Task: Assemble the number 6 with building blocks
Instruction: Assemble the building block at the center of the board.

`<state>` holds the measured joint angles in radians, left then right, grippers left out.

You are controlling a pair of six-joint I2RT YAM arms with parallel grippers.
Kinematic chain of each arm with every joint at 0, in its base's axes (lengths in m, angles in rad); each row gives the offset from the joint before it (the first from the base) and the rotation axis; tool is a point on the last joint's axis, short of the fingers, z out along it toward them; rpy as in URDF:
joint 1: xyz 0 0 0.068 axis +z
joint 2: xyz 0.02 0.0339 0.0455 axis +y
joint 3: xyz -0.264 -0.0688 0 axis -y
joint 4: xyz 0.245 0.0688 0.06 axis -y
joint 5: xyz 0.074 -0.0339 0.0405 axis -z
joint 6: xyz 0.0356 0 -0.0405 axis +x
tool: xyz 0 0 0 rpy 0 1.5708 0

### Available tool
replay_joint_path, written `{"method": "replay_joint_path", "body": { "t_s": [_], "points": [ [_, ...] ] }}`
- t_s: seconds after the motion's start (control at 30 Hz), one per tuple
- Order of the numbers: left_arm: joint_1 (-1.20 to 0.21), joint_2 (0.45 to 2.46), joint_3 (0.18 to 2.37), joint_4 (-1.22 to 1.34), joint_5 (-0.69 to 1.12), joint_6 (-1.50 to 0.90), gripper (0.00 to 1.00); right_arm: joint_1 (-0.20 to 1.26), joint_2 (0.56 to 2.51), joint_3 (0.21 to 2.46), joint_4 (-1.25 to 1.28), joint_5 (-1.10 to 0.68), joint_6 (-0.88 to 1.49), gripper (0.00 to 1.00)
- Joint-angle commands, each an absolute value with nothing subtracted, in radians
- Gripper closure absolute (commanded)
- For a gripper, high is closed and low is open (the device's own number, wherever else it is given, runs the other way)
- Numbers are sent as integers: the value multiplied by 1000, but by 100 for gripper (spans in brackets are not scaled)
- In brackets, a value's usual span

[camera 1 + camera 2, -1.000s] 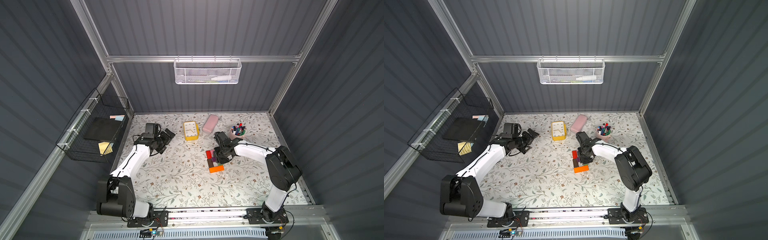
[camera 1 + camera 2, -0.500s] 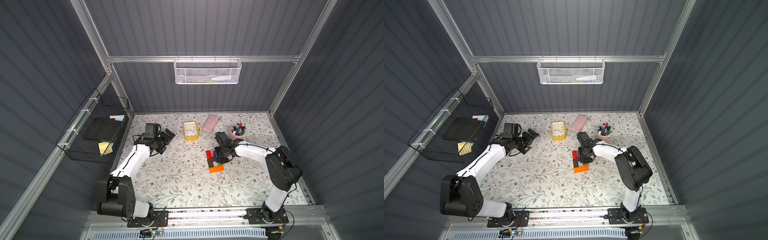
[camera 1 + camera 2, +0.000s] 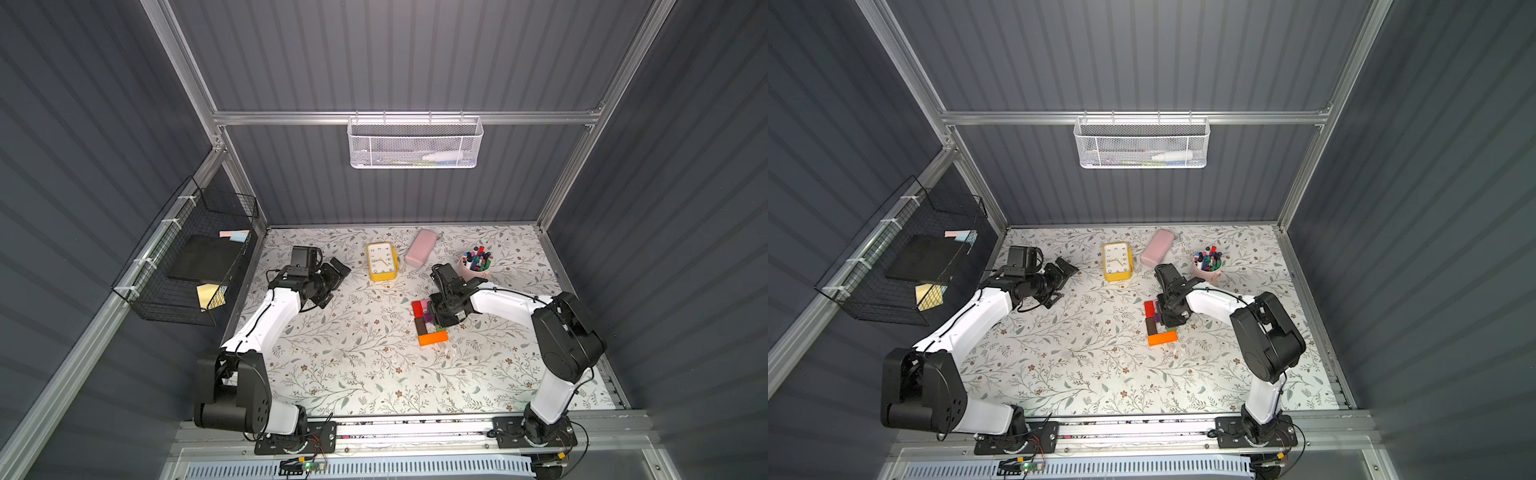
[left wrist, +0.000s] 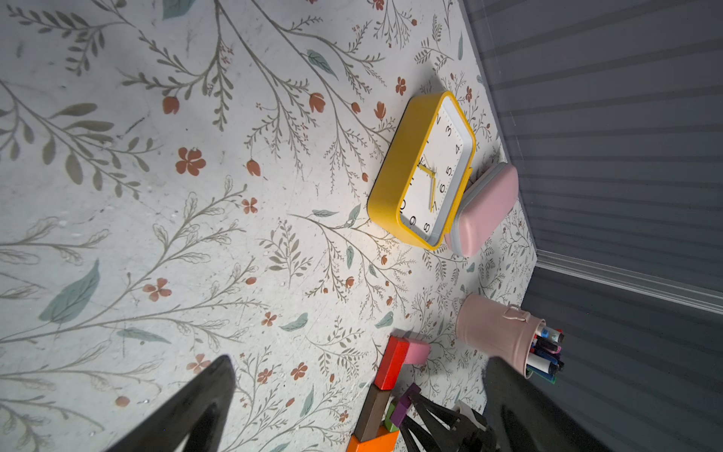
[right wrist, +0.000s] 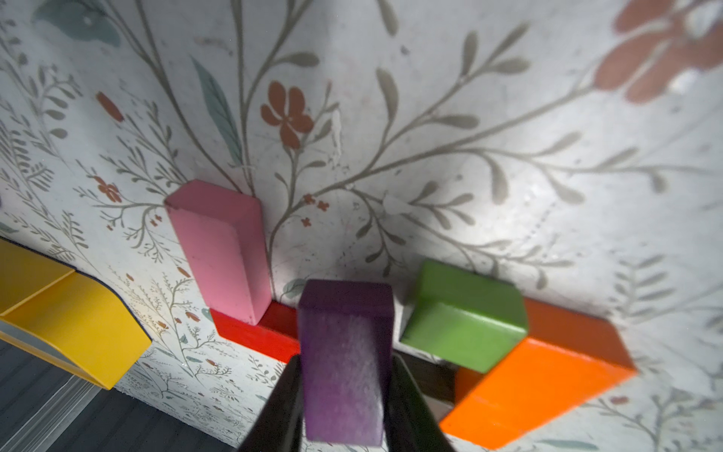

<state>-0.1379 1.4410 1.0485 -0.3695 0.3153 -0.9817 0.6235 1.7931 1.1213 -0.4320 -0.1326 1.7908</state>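
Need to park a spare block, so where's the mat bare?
Widest bare mat: between the orange block and the front rail. Also between the left claw and the red block. Crowded: the back strip with yellow clock, pink case, pen cup.

Six building blocks (image 3: 433, 338), all different colours, near one yellow clock (image 3: 381, 262), one pink case (image 3: 420, 247) beside the clock, one pink marker cup (image 3: 475, 270), one white mesh basket (image 3: 414, 143), one black wire basket (image 3: 187, 266)
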Motion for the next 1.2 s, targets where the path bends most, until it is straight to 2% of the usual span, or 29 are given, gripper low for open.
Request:
{"method": "replay_joint_path", "body": {
  "t_s": [0.0, 1.17],
  "points": [
    [-146, 1454, 1078, -391, 311, -957, 1, 617, 1764, 1123, -449, -126, 1920, 69],
    [-146, 1462, 1076, -387, 309, -959, 1, 603, 1758, 1099, -425, -140, 1907, 65]
  ]
}}
